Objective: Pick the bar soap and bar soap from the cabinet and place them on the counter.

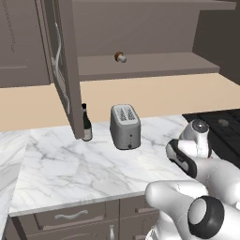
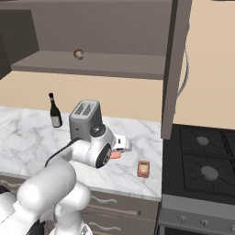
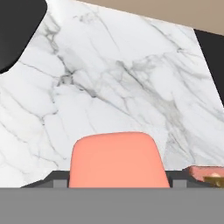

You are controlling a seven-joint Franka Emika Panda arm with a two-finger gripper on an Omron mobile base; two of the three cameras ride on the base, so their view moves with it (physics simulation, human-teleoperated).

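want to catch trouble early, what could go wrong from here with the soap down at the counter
1. The pink bar soap sits low over the counter. Whether it is gripped or freed does not show, so lifting away might drag it along.
2. The other bar soap lies close by, near the counter's front edge. A nudge could push it off.
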